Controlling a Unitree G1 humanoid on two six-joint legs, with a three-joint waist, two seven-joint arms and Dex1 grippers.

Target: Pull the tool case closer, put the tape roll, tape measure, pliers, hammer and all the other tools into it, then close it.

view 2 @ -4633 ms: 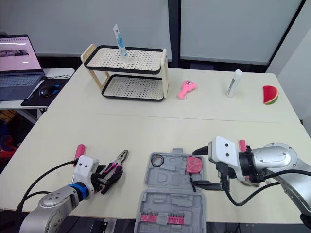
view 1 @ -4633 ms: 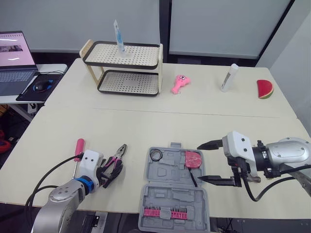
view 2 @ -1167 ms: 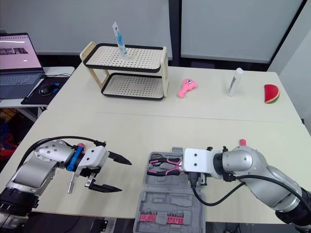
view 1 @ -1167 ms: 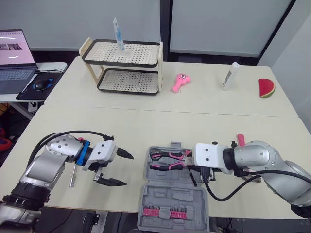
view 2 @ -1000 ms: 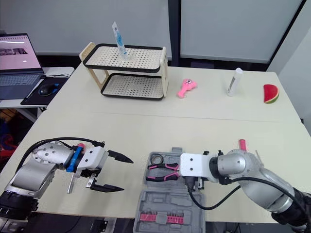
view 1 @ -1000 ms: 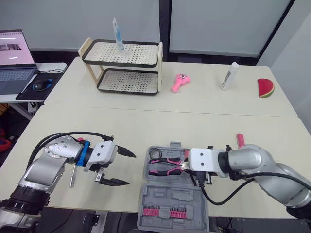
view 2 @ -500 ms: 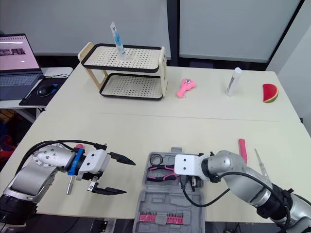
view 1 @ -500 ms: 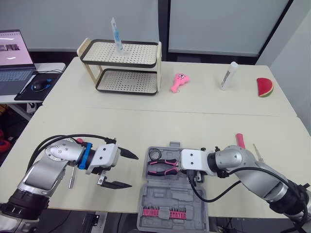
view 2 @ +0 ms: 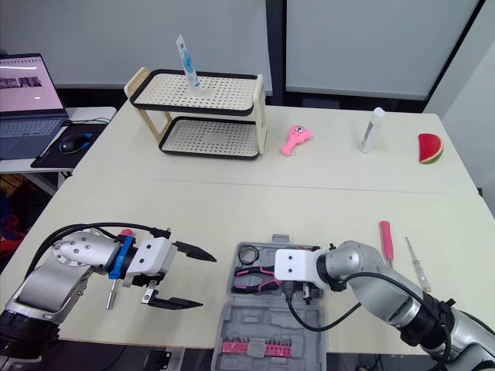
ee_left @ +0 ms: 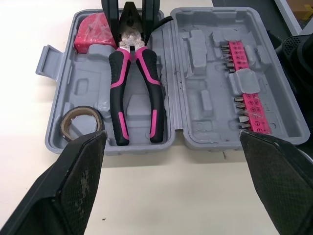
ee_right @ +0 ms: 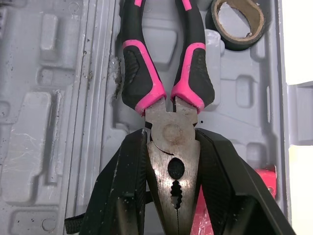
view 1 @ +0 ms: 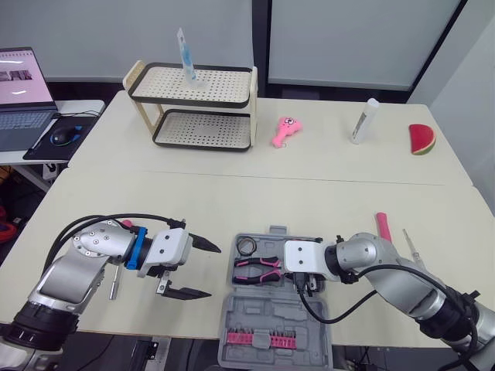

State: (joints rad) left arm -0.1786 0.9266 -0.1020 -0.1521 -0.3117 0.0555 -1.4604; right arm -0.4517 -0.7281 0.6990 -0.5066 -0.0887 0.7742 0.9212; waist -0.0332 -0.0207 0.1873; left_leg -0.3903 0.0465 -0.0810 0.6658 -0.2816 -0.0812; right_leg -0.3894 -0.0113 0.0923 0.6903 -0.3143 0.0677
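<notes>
Grey moulded-plastic tool case [view 1: 272, 318] open at near edge of surface [view 1: 232, 201]. In its far half lie pliers [ee_left: 134, 93], pink-black handles, steel head pinched by right tool [ee_right: 172, 147]. Black tape roll [ee_left: 64, 128] in corner recess. Left tool [view 1: 213, 271] spread wide, empty, beside case.

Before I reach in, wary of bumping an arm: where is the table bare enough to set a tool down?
Bare: the strip of table between the rack and the tool case. Crowded: the near edge, where the open left gripper flanks the case, the right gripper clamps the pliers inside, and screwdrivers lie beside it.
</notes>
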